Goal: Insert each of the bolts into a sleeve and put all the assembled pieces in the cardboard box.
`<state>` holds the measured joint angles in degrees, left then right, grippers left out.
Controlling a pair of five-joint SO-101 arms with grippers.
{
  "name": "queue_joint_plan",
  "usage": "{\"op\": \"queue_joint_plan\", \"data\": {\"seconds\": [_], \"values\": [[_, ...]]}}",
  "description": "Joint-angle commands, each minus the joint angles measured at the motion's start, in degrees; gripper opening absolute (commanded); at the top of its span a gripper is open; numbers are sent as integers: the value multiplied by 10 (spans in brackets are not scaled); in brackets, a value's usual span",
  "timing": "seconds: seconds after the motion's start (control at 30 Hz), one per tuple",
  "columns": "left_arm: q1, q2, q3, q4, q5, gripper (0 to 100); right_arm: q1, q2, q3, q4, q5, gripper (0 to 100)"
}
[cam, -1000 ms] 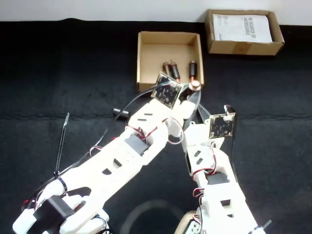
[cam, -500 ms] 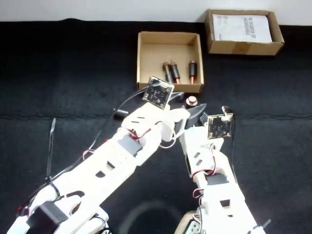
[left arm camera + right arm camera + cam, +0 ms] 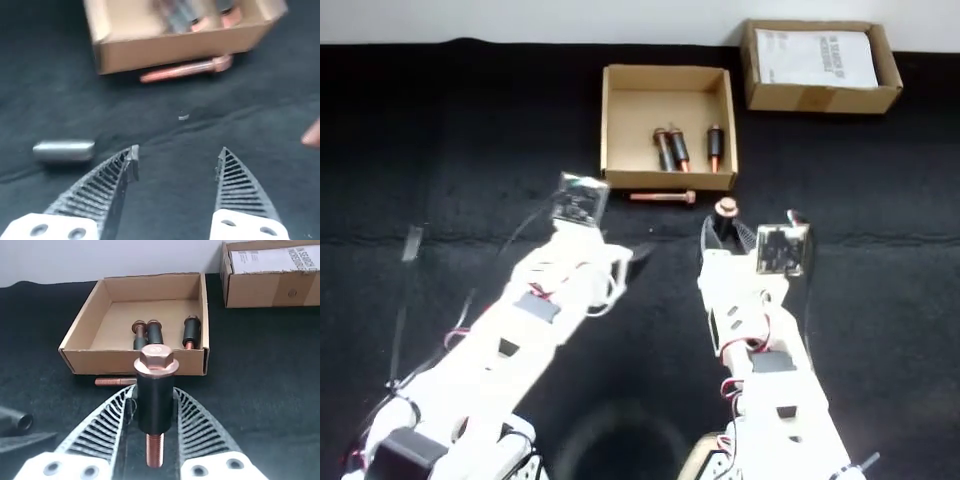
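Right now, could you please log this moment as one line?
left hand open, empty | right hand shut on sleeved bolt | loose bolt beside cardboard box

Bare cloth (image 3: 172, 187) lies between the spread fingers of my left pincer (image 3: 179, 152), a loose sleeve (image 3: 64, 150) just outside one fingertip; my right pincer (image 3: 153, 392) is filled by a sleeved bolt (image 3: 155, 371). A loose bolt (image 3: 662, 197) lies along the near wall of the cardboard box (image 3: 650, 181), across my way in. Inside, three assembled pieces (image 3: 680, 148) crowd the middle and right, the left floor bare.
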<state>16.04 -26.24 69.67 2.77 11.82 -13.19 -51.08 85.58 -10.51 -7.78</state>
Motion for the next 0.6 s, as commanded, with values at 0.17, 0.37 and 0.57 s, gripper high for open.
{"op": "queue_joint_plan", "data": {"seconds": [0.17, 0.37, 0.57], "values": [[-60, -14, 22, 2, 4, 252, 5, -11, -176, 165, -26, 7], [-64, -14, 39, 2, 4, 188, 5, 6, -258, 258, -26, 7], [-67, -11, 36, 2, 4, 28, 5, 94, -385, 368, -26, 7]]}}
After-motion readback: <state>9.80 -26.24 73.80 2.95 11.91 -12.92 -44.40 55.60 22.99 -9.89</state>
